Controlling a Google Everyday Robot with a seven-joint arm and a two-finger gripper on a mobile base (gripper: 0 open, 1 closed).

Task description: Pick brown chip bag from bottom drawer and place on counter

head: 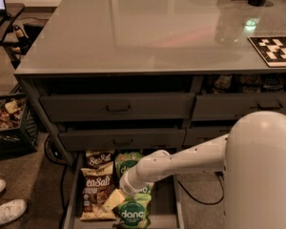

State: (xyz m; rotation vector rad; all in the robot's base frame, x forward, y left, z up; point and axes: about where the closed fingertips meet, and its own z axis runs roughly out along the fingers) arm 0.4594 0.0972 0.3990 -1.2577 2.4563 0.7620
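A dim room with a brown carpet; a dark cabinet fills the view, its glossy grey worktop [133, 32] bare on the near side and carrying a black-and-white patterned board [275, 49] at the right edge. A crate [7, 118] of odds and ends stands at the cabinet's left, and a pair of white shoes [5, 209] shows on the floor.

The task looks to be at its start. The drawer [71, 194] at the bottom is pulled out, so access is done, but nothing has been lifted. The brown bag [97, 190] lies flat in the drawer's left half, with a second brown bag [99, 158] just behind it. Green bags [132, 214] lie to the right of these.

The white arm [181, 162] reaches down from the right. The claw [113, 199] sits low in the drawer, at the brown bag's right edge, between it and the near green bag. It is open, not closed on anything; whether it touches the bag I cannot tell.

Left to do, as I judge it: take a firm hold, lift clear of the drawer, carry up past the two upper drawers [117, 106], and set down on the worktop.

The brown bag is crinkled and puffy, with a cream top band and large white "Sea Salt" lettering on dark brown.
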